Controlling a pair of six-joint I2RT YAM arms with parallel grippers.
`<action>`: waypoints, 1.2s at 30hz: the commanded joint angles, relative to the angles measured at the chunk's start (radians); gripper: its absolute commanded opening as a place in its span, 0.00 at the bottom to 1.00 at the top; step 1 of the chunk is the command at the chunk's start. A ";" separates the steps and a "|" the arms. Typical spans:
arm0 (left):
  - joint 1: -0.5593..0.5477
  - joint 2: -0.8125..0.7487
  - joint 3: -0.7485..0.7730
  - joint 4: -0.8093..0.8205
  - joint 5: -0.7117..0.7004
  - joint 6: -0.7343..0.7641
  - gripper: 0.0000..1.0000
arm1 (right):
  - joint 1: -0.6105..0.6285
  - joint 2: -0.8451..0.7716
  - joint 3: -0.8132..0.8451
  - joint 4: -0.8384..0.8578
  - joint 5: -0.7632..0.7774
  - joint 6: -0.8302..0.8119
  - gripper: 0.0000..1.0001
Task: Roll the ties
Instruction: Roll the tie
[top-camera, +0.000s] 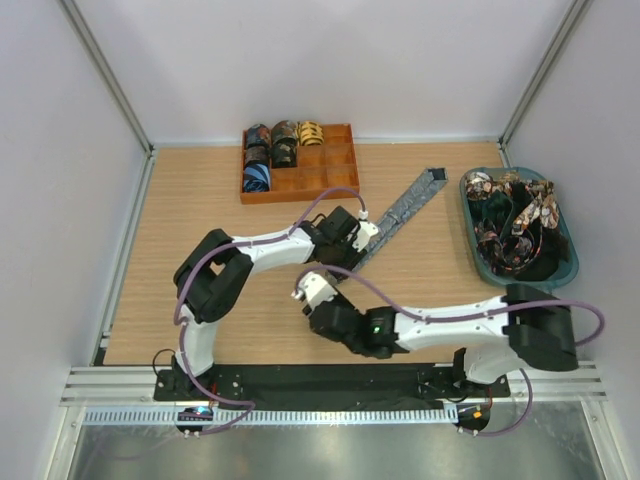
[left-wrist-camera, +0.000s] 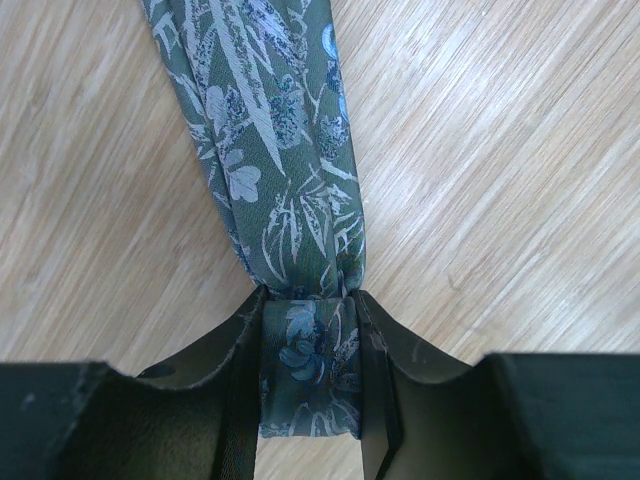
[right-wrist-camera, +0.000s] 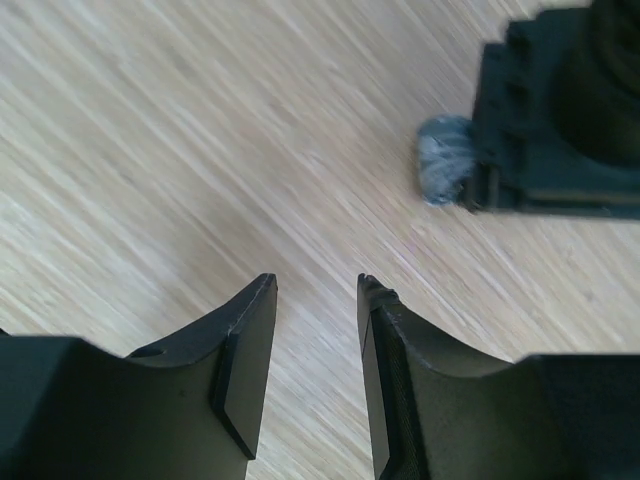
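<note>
Left gripper (left-wrist-camera: 308, 300): clamped on tie (left-wrist-camera: 280, 150) end so I can start rolling.
Tie place: flat on counter (left-wrist-camera: 500, 150), stretched right of tray (top-camera: 300, 197).
Right gripper (right-wrist-camera: 317, 285): part-open, empty, near side of tray, probably ready to help.

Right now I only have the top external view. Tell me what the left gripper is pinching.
Observer: The left gripper is shut on the end of the grey-green floral tie.
Operator: Report the right gripper too.
Observer: The right gripper is open, only bare table between its jaws.
Operator: Locate the tie's end from there.
Observer: In the right wrist view it pokes out of the left gripper, up and right of the open jaws.
</note>
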 joint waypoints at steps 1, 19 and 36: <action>0.008 0.067 -0.014 -0.246 0.001 -0.043 0.29 | 0.079 0.112 0.146 -0.045 0.178 -0.114 0.45; 0.008 0.110 0.046 -0.341 0.025 -0.036 0.26 | 0.024 0.790 0.750 -0.585 0.402 -0.205 0.70; 0.008 0.156 0.139 -0.475 0.022 -0.053 0.24 | -0.065 0.838 0.753 -0.625 0.361 -0.257 0.65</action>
